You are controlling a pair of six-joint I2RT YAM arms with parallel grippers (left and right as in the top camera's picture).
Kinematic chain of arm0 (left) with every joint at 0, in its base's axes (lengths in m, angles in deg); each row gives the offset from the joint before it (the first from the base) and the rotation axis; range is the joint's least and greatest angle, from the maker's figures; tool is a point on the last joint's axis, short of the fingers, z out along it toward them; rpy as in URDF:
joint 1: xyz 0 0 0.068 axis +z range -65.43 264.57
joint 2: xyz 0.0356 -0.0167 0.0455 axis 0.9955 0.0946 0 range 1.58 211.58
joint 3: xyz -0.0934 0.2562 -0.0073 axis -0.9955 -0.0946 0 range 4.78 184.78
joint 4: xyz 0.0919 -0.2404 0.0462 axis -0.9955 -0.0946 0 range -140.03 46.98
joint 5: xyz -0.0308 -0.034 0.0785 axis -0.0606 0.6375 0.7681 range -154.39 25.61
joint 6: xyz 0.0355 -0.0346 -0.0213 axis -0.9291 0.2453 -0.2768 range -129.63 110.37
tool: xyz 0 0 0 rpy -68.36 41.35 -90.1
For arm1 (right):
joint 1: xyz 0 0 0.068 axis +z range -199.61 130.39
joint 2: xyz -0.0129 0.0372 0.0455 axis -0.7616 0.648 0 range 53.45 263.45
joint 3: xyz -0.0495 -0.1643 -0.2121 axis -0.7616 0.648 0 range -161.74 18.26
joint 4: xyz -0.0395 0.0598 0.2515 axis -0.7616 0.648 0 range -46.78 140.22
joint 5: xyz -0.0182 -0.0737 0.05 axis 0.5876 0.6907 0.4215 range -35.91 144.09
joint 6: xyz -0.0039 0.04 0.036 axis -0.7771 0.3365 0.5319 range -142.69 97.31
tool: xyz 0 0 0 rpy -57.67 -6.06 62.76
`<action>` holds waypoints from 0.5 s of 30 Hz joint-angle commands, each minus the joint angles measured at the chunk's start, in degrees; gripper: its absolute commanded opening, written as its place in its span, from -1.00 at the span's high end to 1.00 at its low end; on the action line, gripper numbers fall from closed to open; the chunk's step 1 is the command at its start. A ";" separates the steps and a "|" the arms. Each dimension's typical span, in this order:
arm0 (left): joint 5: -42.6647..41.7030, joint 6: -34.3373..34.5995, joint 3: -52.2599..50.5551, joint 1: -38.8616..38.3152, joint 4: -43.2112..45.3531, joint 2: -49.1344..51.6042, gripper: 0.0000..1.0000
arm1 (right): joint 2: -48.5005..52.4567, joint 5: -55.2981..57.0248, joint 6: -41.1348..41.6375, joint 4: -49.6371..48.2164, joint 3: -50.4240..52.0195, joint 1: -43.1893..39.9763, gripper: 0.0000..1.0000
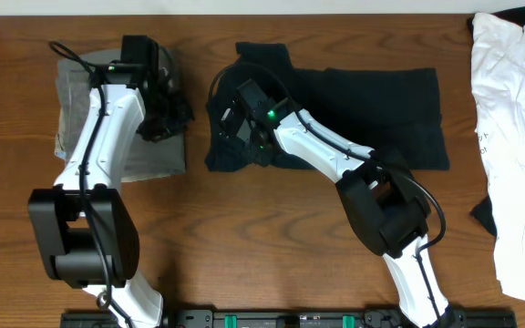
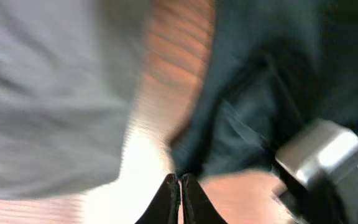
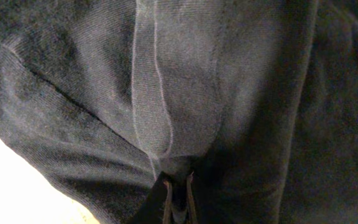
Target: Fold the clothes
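Note:
The clothes, a black T-shirt [image 1: 372,109], lie spread across the middle of the table, with the left end bunched up. My right gripper [image 1: 232,128] is down on that bunched end. In the right wrist view it [image 3: 179,183] is shut on a raised fold of the black fabric [image 3: 166,81]. My left gripper [image 1: 167,118] hovers over the right edge of the grey-green trousers [image 1: 76,100], left of the shirt. In the blurred left wrist view its jaws [image 2: 179,179] are shut, and black fabric [image 2: 272,74] starts just beyond the tips.
A white garment [image 1: 518,137] hangs along the table's right side with a dark piece [image 1: 481,214] under its edge. A strip of bare wood [image 1: 197,137] separates the trousers from the shirt. A blurred silver and black piece of hardware [image 2: 325,155] shows in the left wrist view.

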 commanded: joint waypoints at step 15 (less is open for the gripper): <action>-10.16 12.50 -21.03 -5.05 16.63 0.70 0.88 | -0.09 -2.40 2.56 -0.35 -0.79 0.52 0.89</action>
